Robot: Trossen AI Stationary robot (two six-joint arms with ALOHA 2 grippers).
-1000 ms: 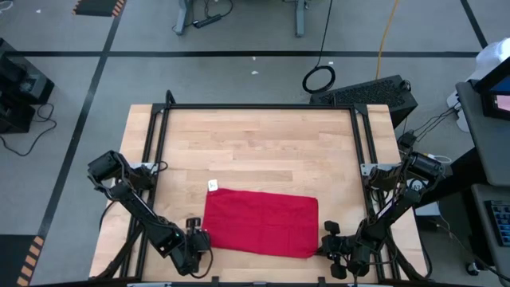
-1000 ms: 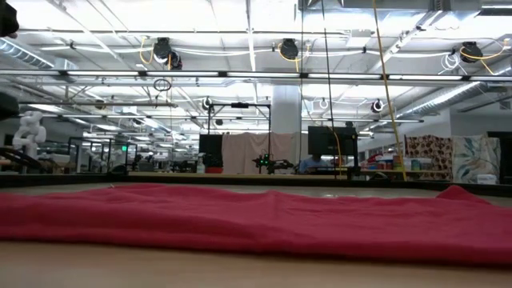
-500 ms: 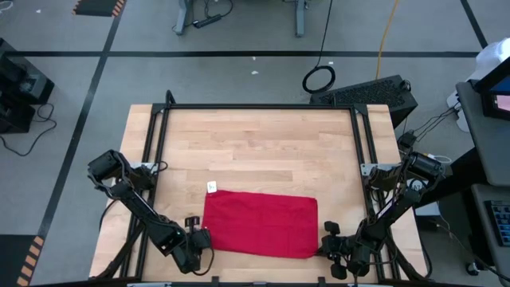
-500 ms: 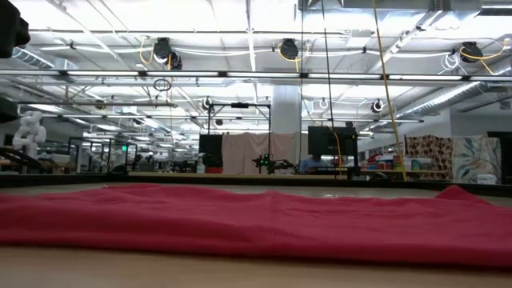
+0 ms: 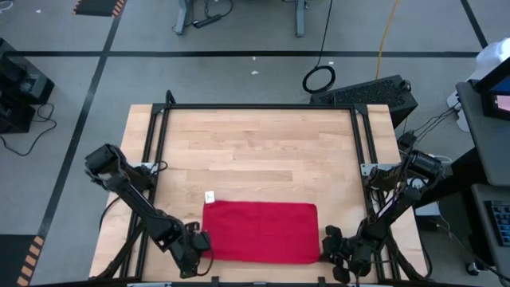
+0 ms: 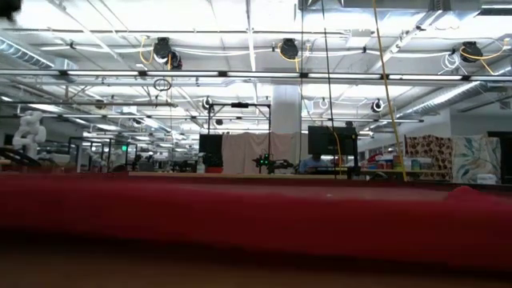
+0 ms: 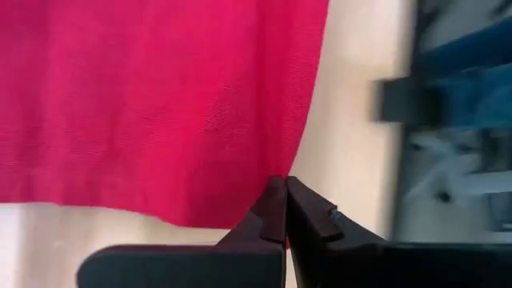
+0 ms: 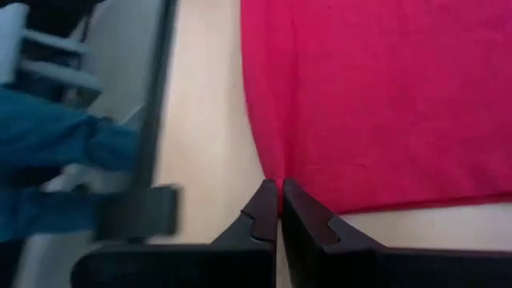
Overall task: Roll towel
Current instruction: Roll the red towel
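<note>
The red towel (image 5: pixel 259 231) lies spread out near the table's front edge, with its small white tag (image 5: pixel 209 196) at the far left corner. In the low view the towel (image 6: pixel 256 220) fills the width of the picture, and there is shadow under its near edge. My left gripper (image 5: pixel 201 239) is shut at the towel's near left corner. My right gripper (image 5: pixel 325 243) is shut at the near right corner. My left gripper pinches the towel's near left corner (image 7: pixel 272 172) between its two fingers. It comes slanting down from the table's left near side. The corner is raised a little and the far part lies on the table. One layer or several, I cannot tell. My right gripper pinches the towel's near right corner (image 8: pixel 276 168) between its two fingers. It comes slanting down from the table's right near side. The corner is held just off the wood while the towel's far part rests flat.
A black frame (image 5: pixel 259 107) runs along the table's far, left and right sides. Bare wood (image 5: pixel 255 151) lies beyond the towel toward the far edge.
My left gripper has shut on the towel's near left corner and gone up a little. The towel's near edge has lifted off the table. Its far edge and tag have slid a little toward the near edge.
</note>
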